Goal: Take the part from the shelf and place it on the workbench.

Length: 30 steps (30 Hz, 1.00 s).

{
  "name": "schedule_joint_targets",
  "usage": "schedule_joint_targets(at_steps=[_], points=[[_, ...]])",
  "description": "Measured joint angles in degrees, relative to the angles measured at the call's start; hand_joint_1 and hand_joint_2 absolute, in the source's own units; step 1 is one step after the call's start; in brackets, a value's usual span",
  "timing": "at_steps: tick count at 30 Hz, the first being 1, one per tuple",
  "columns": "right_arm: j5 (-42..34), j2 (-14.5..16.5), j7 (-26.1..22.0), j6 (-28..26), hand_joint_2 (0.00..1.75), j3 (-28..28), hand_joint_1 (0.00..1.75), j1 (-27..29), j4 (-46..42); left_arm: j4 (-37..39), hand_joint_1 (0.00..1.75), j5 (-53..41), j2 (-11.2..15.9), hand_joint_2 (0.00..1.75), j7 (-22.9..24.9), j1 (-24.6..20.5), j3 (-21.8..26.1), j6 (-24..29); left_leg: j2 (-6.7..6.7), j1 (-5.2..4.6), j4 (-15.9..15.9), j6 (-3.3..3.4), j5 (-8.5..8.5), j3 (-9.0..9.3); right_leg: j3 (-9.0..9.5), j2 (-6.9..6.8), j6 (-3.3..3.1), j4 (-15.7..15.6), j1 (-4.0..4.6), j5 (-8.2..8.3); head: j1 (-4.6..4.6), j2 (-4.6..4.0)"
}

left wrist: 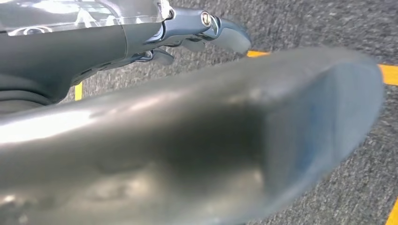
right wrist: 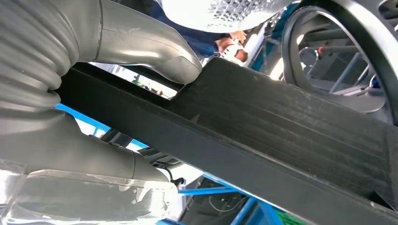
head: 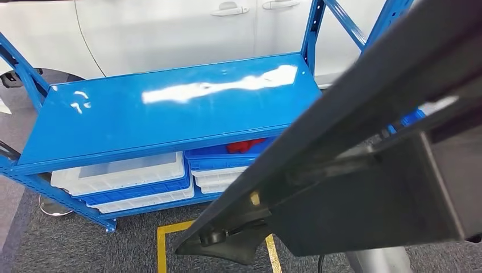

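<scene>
1. A long black part (head: 364,142) slants across the near right, lifted clear of the blue shelf (head: 170,108), likely for carrying to the workbench.
2. The right hand (right wrist: 94,108) grips the part, thumb pressed on one face.
3. The left hand (left wrist: 187,140) is open and empty.

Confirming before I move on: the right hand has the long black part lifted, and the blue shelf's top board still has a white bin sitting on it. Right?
Not quite. The head view shows the blue shelf with a bare top board; the white bins sit on the level below. The rest holds: the right hand grips the long black part.
</scene>
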Motion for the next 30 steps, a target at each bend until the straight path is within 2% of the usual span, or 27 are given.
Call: schedule_joint_targets(at_steps=[1,2,3,5,6,7,8,9,10,11,12,13,15,16,17,18,20,21,22,23,24,25,26,27,28,30], points=[[0.0,0.2,0.0,-0.2,1.75,0.1,1.75,-0.3,0.3,0.0,0.0,0.0,-0.1,0.0,0.0,0.1,0.1,0.1,-0.04,0.1,0.3,-0.35,-0.41,-0.31,-0.4,-0.07,-0.51,-0.1,-0.05,0.57,-0.01,0.0],[0.0,0.5,0.0,-0.4,1.75,0.2,1.75,-0.7,0.6,0.0,0.0,0.1,-0.2,0.0,0.0,0.1,0.2,0.1,-0.07,0.22,1.4,-0.7,-1.87,-0.86,-0.93,-0.16,-0.95,-0.3,-0.16,1.24,-0.01,-0.01],[0.1,0.7,0.0,-0.6,1.75,0.3,1.75,-1.0,0.9,0.0,0.0,0.0,-0.2,0.0,0.0,0.2,0.3,0.1,-0.11,0.34,3.7,-1.02,-4.27,-1.69,-1.62,-0.24,-1.27,-0.5,-0.25,1.96,-0.05,-0.01],[0.1,1.0,0.2,-1.4,1.75,0.4,1.75,-1.5,1.3,0.0,0.0,-0.3,-0.4,0.0,-0.1,0.2,0.5,-0.1,-0.13,0.5,10.8,-1.59,-9.76,-3.62,-3.22,-0.27,-1.46,-0.5,-0.16,3.24,-0.09,0.0],[0.2,1.1,0.3,-1.8,1.75,0.4,1.75,-1.6,1.6,0.0,0.0,-0.6,-0.4,0.0,-0.2,0.2,0.5,-0.3,-0.13,0.54,14.0,-1.75,-11.11,-4.14,-4.04,-0.29,-1.44,-0.4,-0.1,3.84,-0.09,0.0],[0.5,1.1,0.3,-2.2,1.75,0.4,1.75,-1.6,1.8,0.0,0.0,-1.0,-0.4,0.0,-0.4,0.2,0.5,-0.6,-0.13,0.54,15.8,-1.79,-11.12,-3.9,-4.83,-0.31,-1.39,-0.4,-0.06,4.43,-0.08,0.0],[0.9,1.1,0.2,-2.7,1.75,0.4,1.75,-1.5,2.0,0.0,0.0,-1.4,-0.4,0.0,-0.6,0.2,0.5,-0.9,-0.13,0.54,15.5,-1.72,-10.02,-2.66,-5.59,-0.31,-1.31,-0.3,-0.02,5.0,-0.08,-0.01],[1.4,1.1,0.0,-3.0,1.75,0.4,1.75,-1.5,2.1,0.0,0.0,-1.6,-0.4,0.0,-0.8,0.2,0.5,-1.1,-0.15,0.53,13.1,-1.53,-8.42,-0.36,-6.27,-0.3,-1.21,-0.2,0.02,5.54,-0.08,-0.01],[1.8,1.1,-0.2,-3.3,1.75,0.4,1.75,-1.4,2.2,0.0,0.0,-1.9,-0.3,0.0,-1.0,0.1,0.5,-1.3,-0.23,0.5,9.0,-1.19,-7.39,2.8,-6.81,-0.28,-1.07,-0.2,0.05,6.05,-0.09,0.0],[2.1,1.1,-0.4,-3.4,1.75,0.4,1.75,-1.4,2.3,0.0,0.0,-2.0,-0.3,0.0,-1.1,0.1,0.5,-1.5,-0.32,0.37,4.3,-0.82,-7.19,6.0,-7.21,-0.26,-0.86,-0.2,0.11,6.55,-0.08,-0.01],[2.3,1.1,-0.6,-3.6,1.75,0.4,1.75,-1.3,2.3,0.0,0.0,-2.2,-0.3,0.0,-1.2,0.0,0.5,-1.6,-0.41,0.21,0.8,-0.45,-7.37,8.27,-7.38,-0.26,-0.57,-0.3,0.12,7.04,-0.05,-0.01],[2.5,1.1,-0.8,-3.7,1.75,0.4,1.75,-1.3,2.4,0.0,0.0,-2.3,-0.3,0.0,-1.2,0.0,0.5,-1.6,-0.49,0.0,-1.6,-0.1,-7.83,9.61,-7.42,-0.28,-0.22,-0.4,0.08,7.53,-0.16,-0.01],[2.9,1.2,-1.3,-4.1,1.75,0.4,1.75,-1.2,2.6,0.0,0.0,-2.7,-0.2,0.0,-1.2,-0.1,0.5,-1.6,-0.48,-0.15,-2.6,0.54,-7.33,9.59,-7.39,-0.29,0.54,-0.9,0.02,8.43,-0.36,-0.01],[3.1,1.2,-1.7,-4.2,1.75,0.4,1.75,-1.2,2.7,0.0,0.0,-2.8,-0.2,0.0,-1.2,-0.1,0.5,-1.6,-0.36,-0.07,-2.9,0.92,-6.75,9.36,-7.59,-0.25,0.84,-0.8,-0.03,8.16,-0.48,-0.01],[3.4,1.2,-2.1,-4.2,1.75,0.4,1.75,-1.2,2.9,0.0,0.0,-2.9,-0.1,0.0,-1.2,-0.2,0.5,-1.7,-0.22,0.04,-3.1,1.34,-6.06,8.93,-8.05,-0.2,1.05,0.1,-0.02,6.89,-0.41,-0.01],[3.6,1.2,-2.6,-4.2,1.75,0.4,1.75,-1.1,3.0,0.0,0.0,-3.0,-0.1,0.0,-1.2,-0.2,0.5,-1.7,-0.08,0.15,-3.4,1.72,-5.31,8.35,-8.86,-0.17,1.24,2.2,-0.02,4.55,-0.33,-0.02],[3.8,1.1,-3.3,-4.1,1.75,0.3,1.75,-1.1,3.2,0.0,0.0,-2.9,0.0,0.0,-1.2,-0.2,0.5,-1.8,0.18,0.02,-3.4,2.2,-4.24,6.94,-11.13,-0.15,1.5,9.6,-0.05,-0.97,-0.2,-0.01],[3.9,1.1,-3.7,-4.0,1.75,0.2,1.75,-1.0,3.3,0.0,0.0,-2.8,0.0,0.0,-1.2,-0.1,0.5,-1.8,0.33,-0.08,-3.3,2.26,-3.76,6.23,-12.07,-0.15,1.64,13.4,-0.05,-2.42,-0.18,-0.01],[3.9,1.0,-4.0,-4.0,1.75,0.1,1.75,-0.9,3.5,0.0,0.0,-2.6,0.0,0.0,-1.2,-0.1,0.6,-1.8,0.56,-0.15,-3.2,2.27,-3.36,5.57,-12.35,-0.16,1.72,15.8,-0.05,-2.4,-0.17,0.0],[3.9,1.0,-4.3,-3.9,1.75,0.0,1.75,-0.9,3.6,0.0,0.0,-2.5,0.0,0.0,-1.2,-0.1,0.6,-1.8,0.84,-0.21,-3.0,2.22,-3.0,4.94,-11.61,-0.2,1.73,16.2,-0.04,-1.34,-0.17,0.0],[3.9,0.9,-4.4,-3.9,1.75,0.0,1.75,-0.8,3.7,0.0,0.0,-2.4,0.0,0.0,-1.3,-0.1,0.7,-1.8,1.17,-0.24,-2.8,2.14,-2.77,4.41,-9.65,-0.41,1.65,14.1,-0.02,0.22,-0.17,0.0],[3.9,0.9,-4.5,-3.9,1.75,-0.1,1.75,-0.9,3.8,0.0,0.0,-2.4,0.0,0.0,-1.4,-0.1,0.8,-1.8,1.52,-0.28,-2.4,2.04,-2.63,4.0,-6.76,-1.04,1.48,10.1,0.03,1.49,-0.16,0.0],[4.0,0.9,-4.6,-3.8,1.75,-0.1,1.75,-1.0,3.9,0.0,0.0,-2.3,0.0,0.0,-1.6,-0.1,0.9,-1.8,1.83,-0.38,-2.0,1.88,-2.59,3.64,-3.76,-1.91,1.25,5.7,0.26,1.88,-0.15,-0.01],[4.1,1.0,-4.8,-3.9,1.75,-0.1,1.75,-1.1,4.0,0.0,0.0,-2.1,0.0,0.0,-1.9,-0.1,1.0,-1.7,2.19,-0.48,-1.7,1.66,-2.53,3.39,-1.56,-2.67,0.91,2.1,0.49,1.75,-0.18,-0.01],[4.2,1.0,-4.9,-3.9,1.75,-0.1,1.75,-1.2,4.0,0.0,0.0,-2.0,0.1,0.0,-2.2,-0.1,1.1,-1.6,2.57,-0.57,-1.4,1.43,-2.45,3.2,-0.36,-3.11,0.55,-0.1,0.71,1.33,-0.14,-0.01],[4.3,1.0,-5.0,-4.1,1.75,-0.1,1.75,-1.3,4.1,0.0,0.0,-2.0,0.3,0.0,-2.7,-0.1,1.2,-1.4,3.42,-0.62,-1.2,0.87,-2.22,3.02,-0.35,-2.55,-0.26,-1.2,0.83,1.16,-0.09,-0.01]])
